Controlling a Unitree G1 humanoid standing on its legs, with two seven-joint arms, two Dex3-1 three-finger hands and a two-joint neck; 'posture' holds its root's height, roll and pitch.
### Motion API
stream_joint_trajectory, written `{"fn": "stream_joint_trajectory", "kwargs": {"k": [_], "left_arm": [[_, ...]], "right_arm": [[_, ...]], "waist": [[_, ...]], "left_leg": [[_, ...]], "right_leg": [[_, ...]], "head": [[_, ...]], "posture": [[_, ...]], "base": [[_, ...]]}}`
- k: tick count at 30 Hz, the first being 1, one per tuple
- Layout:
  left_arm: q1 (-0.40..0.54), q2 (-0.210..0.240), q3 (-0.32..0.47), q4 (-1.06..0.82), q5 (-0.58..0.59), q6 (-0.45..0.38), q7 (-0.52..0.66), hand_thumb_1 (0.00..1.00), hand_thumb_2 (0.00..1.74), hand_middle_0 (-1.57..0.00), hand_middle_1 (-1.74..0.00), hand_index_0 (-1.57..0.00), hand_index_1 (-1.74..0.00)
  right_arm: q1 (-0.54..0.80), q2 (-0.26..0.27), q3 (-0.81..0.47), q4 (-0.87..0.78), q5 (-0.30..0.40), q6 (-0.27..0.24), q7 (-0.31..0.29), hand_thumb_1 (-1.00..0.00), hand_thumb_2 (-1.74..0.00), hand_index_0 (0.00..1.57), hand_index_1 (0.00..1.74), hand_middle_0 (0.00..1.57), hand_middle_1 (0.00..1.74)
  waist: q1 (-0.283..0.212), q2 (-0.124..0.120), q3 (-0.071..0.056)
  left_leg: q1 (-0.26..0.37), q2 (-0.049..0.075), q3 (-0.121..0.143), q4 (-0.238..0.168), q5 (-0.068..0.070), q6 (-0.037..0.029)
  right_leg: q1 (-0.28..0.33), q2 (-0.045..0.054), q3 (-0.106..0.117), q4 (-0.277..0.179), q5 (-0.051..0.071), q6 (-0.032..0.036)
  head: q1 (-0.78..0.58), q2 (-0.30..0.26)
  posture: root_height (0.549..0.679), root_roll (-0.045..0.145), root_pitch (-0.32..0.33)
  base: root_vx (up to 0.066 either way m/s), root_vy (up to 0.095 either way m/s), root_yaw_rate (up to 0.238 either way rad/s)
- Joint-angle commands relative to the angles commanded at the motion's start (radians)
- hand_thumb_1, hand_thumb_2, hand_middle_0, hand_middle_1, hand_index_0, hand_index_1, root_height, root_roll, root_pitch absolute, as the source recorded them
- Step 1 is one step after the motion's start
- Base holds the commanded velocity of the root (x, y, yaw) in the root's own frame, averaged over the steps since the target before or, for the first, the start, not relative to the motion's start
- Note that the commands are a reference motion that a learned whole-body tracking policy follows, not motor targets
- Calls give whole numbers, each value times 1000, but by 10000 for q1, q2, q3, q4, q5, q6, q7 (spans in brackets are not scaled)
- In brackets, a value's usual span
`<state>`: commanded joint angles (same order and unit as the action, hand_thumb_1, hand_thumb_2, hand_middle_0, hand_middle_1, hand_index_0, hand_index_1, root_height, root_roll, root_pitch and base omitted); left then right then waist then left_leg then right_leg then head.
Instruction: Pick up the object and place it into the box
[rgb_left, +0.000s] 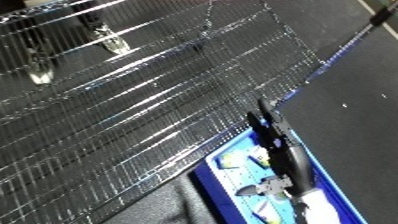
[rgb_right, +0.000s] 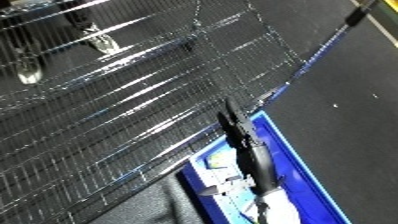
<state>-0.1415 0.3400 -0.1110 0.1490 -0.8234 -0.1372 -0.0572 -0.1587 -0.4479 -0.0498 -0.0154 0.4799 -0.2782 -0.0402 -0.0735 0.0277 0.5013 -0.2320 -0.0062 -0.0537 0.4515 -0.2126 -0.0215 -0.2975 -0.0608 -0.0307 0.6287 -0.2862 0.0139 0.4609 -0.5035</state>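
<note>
A blue bin (rgb_left: 332, 186) sits at the lower right, beside the edge of a wire shelf. Inside it lie pale yellowish and white items (rgb_left: 233, 160) that I cannot identify. My right hand (rgb_left: 277, 142) reaches up from the bottom edge over the bin, its black fingers (rgb_left: 263, 119) stretched fairly straight toward the shelf edge, with nothing seen between them. The white forearm (rgb_left: 311, 205) shows just below it. My left hand is out of sight.
A shiny wire mesh shelf (rgb_left: 133, 115) fills the left and middle of the picture, tilted. A person's two feet in light shoes show at its far left. Dark floor (rgb_left: 355, 115) lies to the right, and a black surface (rgb_left: 164, 207) at the lower left.
</note>
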Motion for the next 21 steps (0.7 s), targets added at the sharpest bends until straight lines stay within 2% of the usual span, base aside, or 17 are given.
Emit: {"fn": "stream_joint_trajectory", "kwargs": {"k": [4, 10, 17, 21], "left_arm": [[-79, 66, 86, -92, 103, 201, -118, 1000, 1740, -1570, -1740, -1570, -1740], [-432, 109, 9, -251, 210, 314, -262, 1000, 1740, -1570, -1740, -1570, -1740], [-887, 95, -164, -354, 452, 317, -163, 1000, 1740, -1570, -1740, -1570, -1740], [-916, 91, -204, -348, 507, 326, -243, 1000, 1740, -1570, -1740, -1570, -1740]], "right_arm": [[-209, 140, 325, -131, -98, 152, 179, 0, 0, 0, 0, 0, 0], [-593, 373, 747, -25, -130, 231, 77, 0, 0, 0, 0, 0, 0], [-933, 618, 1031, 282, -357, 178, -37, 0, 0, 0, 0, 0, 0], [-1006, 667, 1128, 335, -346, 155, -151, 0, 0, 0, 0, 0, 0]], "waist": [[279, -122, 44], [552, -266, 151], [728, -351, 187], [770, -385, 187]], "left_leg": [[-129, -13, -155, 140, 46, 23], [-300, -37, -336, 296, 147, 43], [-440, -24, -451, 310, 293, 31], [-507, -6, -473, 327, 329, 14]], "right_leg": [[21, 80, -148, 218, -102, -38], [21, 191, -327, 441, -176, -66], [-53, 226, -460, 494, -134, -12], [-89, 232, -471, 489, -114, -3]], "head": [[-614, -64], [-1593, -136], [-2316, 10], [-2396, -12]], "posture": [[656, 59, 4], [653, 49, -6], [653, 40, -6], [653, 38, -4]], "base": [[24, -93, 204], [22, -60, 166], [14, -42, 106], [7, -30, 30]]}}
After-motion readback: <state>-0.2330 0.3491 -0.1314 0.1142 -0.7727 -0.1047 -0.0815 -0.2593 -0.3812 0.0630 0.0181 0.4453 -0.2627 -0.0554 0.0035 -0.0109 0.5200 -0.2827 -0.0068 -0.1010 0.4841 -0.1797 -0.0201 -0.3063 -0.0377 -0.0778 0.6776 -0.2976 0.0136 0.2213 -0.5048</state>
